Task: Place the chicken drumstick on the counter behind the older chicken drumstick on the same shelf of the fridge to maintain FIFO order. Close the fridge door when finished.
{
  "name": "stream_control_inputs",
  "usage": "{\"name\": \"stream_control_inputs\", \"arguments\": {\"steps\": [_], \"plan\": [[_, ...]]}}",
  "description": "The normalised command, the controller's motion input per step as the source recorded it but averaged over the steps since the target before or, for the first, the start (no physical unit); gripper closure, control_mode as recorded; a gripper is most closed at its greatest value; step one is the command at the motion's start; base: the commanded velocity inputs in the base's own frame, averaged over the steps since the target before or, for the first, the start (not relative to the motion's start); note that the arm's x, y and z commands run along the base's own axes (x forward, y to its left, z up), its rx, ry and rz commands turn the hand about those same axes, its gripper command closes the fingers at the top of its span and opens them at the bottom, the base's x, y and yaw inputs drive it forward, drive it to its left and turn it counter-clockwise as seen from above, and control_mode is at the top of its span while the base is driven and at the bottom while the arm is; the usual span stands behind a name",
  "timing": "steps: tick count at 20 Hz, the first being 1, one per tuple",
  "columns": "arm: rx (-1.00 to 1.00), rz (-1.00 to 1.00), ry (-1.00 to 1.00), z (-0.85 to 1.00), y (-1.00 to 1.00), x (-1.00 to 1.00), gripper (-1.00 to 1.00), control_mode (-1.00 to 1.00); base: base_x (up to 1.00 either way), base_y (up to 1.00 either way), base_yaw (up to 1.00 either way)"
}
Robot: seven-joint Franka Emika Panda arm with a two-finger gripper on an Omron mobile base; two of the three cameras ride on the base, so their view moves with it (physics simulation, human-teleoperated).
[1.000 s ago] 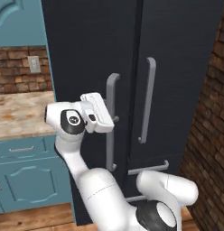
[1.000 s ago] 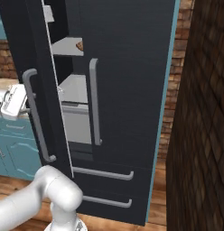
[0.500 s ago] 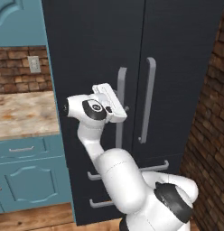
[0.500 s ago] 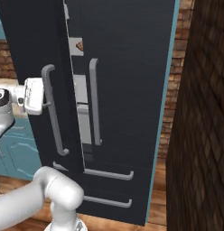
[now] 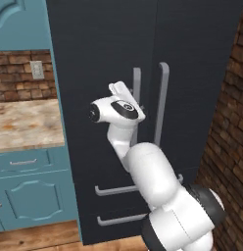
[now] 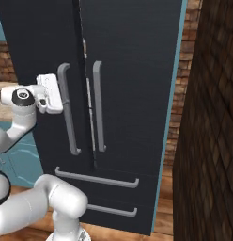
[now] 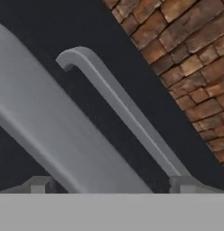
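At nine o'clock of the fridge door, gripper spread astride its handle, pressing it nearly shut; only a narrow seam left to close.

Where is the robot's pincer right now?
In the right base view the open pincer is at the left fridge door's long grey handle, about halfway up the fridge.

Even, soft rendered light with no clear source and no glare. The dark fridge reads flat and nearly black. Shadows are faint. All views look slightly blurred and pixelated; the nearest door handle is softest.
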Motion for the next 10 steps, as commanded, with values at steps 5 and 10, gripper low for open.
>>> {"name": "stream_control_inputs", "arguments": {"steps": [5, 10], "plan": [[0.1, 0.24, -0.15, 0.0, -0.14, 0.63, -1.0, -1.0, 0.0, 0.0, 0.0], [0.09, 0.21, -0.07, 0.0, -0.08, 0.7, -1.0, -1.0, 0.0, 0.0, 0.0]]}}
